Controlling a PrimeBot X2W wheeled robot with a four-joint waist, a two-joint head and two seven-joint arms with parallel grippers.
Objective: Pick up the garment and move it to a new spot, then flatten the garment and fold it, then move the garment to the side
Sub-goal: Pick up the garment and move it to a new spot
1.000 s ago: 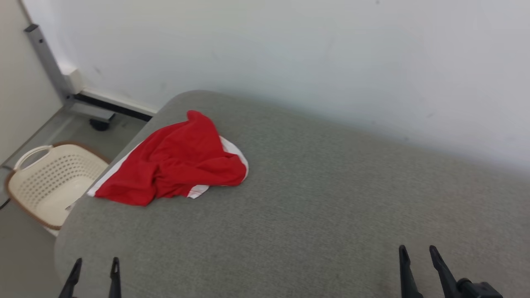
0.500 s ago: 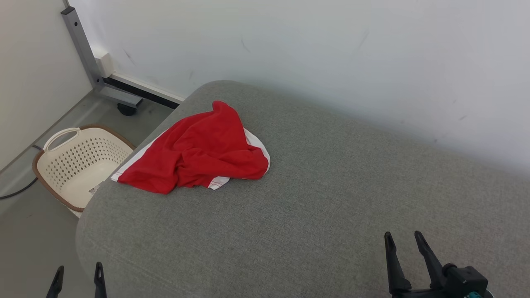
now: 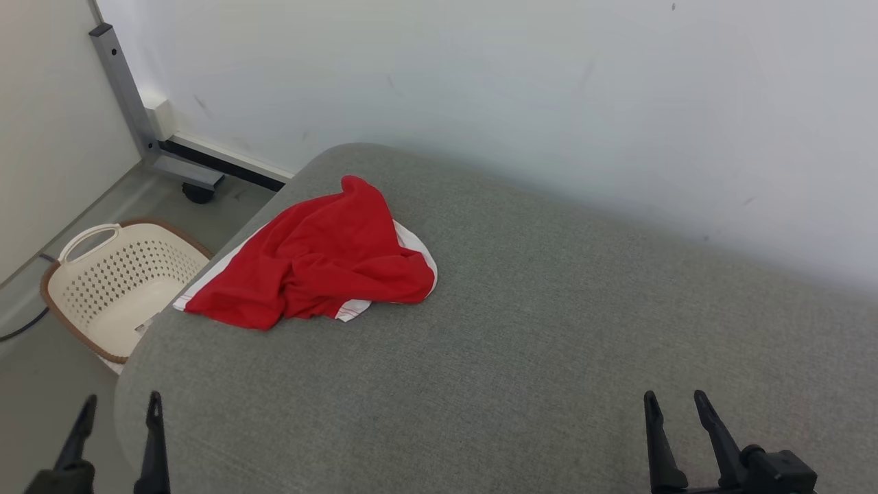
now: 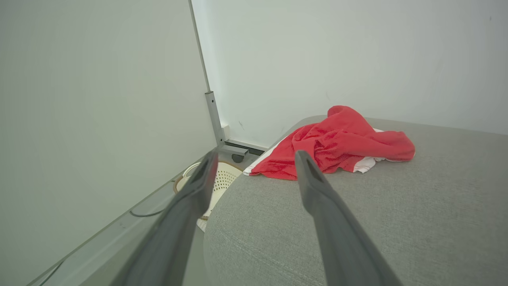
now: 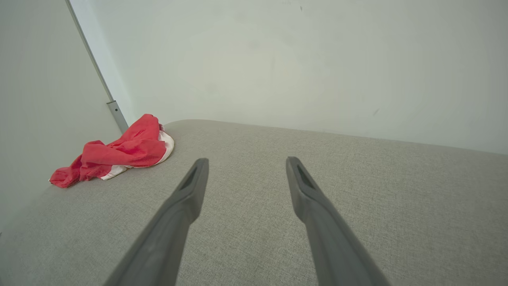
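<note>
The crumpled red garment [image 3: 322,264] looked light, soft and limp, best pinched at its raised fold, while the left end effector [image 3: 122,400] and right end effector [image 3: 674,396] hung open, empty.

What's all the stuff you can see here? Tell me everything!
table: one, grey, against the wall
garment: one, red with white edges, crumpled near the table's far left edge
basket: one, cream with brown rim, on the floor left of the table
metal post: one, grey, by the wall, far left
wheel: one, black, under the post's foot
cable: one, dark, on the floor beside the basket
left gripper: one, dark, open, lower left
right gripper: one, dark, open, lower right, over the table
</note>
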